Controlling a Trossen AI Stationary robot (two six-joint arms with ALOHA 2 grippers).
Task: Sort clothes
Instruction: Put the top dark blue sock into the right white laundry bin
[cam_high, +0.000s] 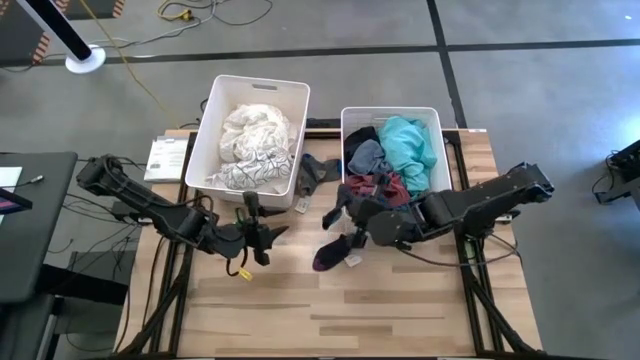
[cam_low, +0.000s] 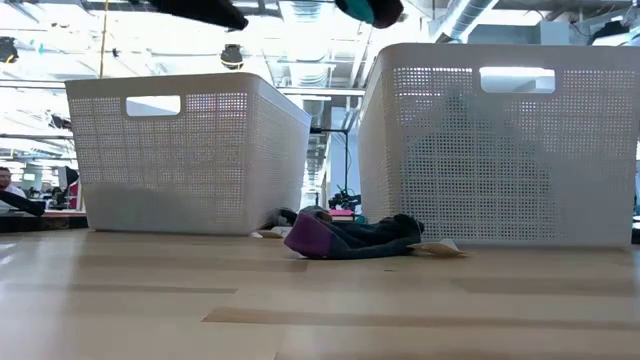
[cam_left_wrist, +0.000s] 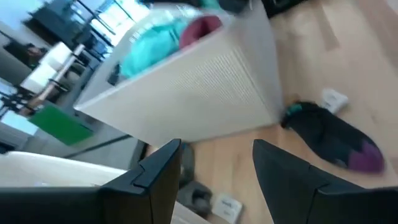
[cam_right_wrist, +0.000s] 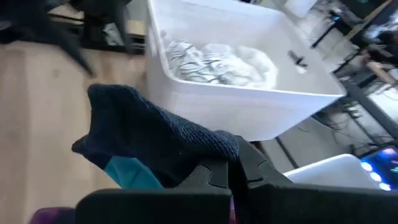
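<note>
1. The left gripper (cam_high: 262, 236) hung just in front of the left bin (cam_high: 222, 96), its fingers (cam_left_wrist: 158, 171) spread apart with nothing between them.
2. That bin held the pale clothes: a heap of white and cream garments (cam_high: 255, 128), with a white patterned piece (cam_high: 245, 172) at its near end.
3. The right gripper (cam_high: 352, 212) was clenched on a dark navy garment (cam_right_wrist: 146, 140), which draped out past its fingers; a bit of teal showed under the fabric in the right wrist view.
4. It was raised above the table in front of the right bin (cam_high: 435, 120).
5. The right bin carried the coloured clothes: a teal garment (cam_high: 410, 145), a grey-blue one (cam_high: 366, 155) and a maroon one (cam_high: 385, 186).
6. On the table (cam_high: 400, 310), a black sock with a purple toe (cam_low: 345, 236) lay flat in front of the right bin.
7. Another dark garment (cam_high: 315, 172) lay in the gap between the two bins.
</note>
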